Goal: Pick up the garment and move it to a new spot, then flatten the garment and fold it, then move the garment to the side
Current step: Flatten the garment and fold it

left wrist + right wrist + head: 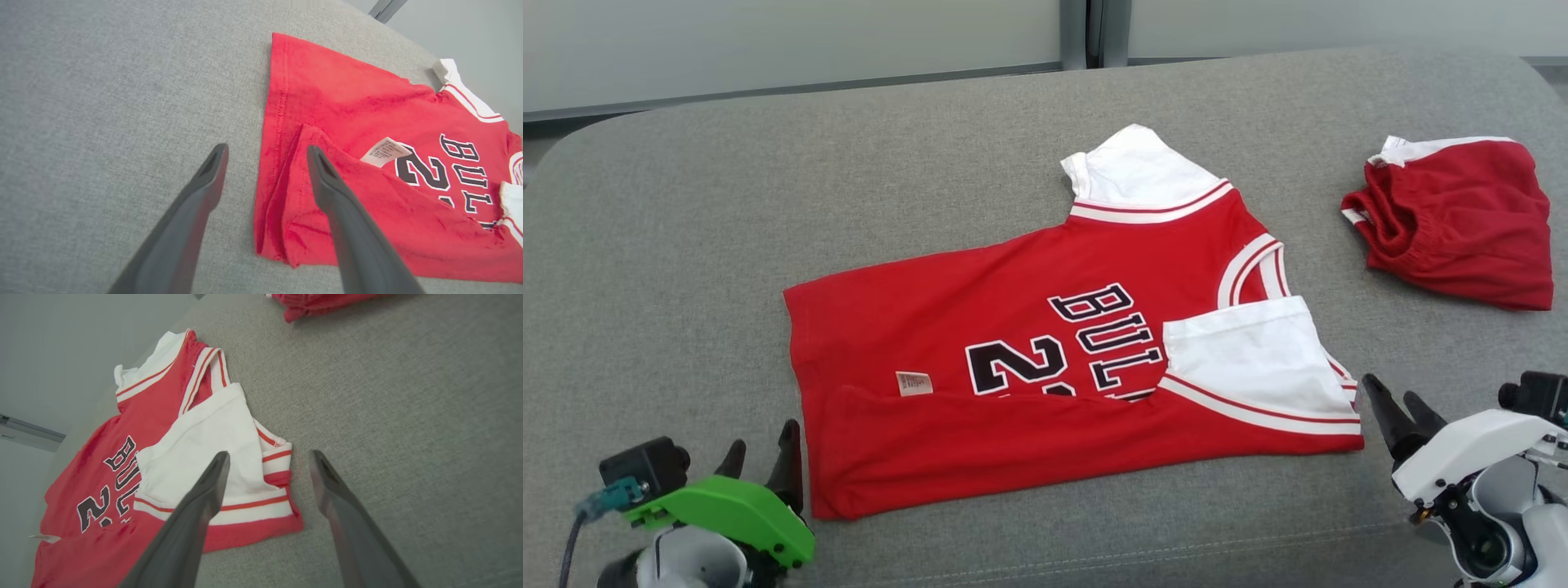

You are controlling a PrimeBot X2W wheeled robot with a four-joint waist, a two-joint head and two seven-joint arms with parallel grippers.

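While the red shirt (1013,359) lies on the gray couch (686,245), left gripper (762,461) spread wide by its hem, right gripper (1392,400) spread wide by its sleeve

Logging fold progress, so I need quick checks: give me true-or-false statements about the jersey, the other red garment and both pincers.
The red jersey has its near edge folded over itself. True.
The left pincer is shut on the jersey. False: it is open, holding nothing.
The right pincer is open beside the white sleeve. True.
The other red garment lies on the jersey. False: it lies apart on the grey cushion.
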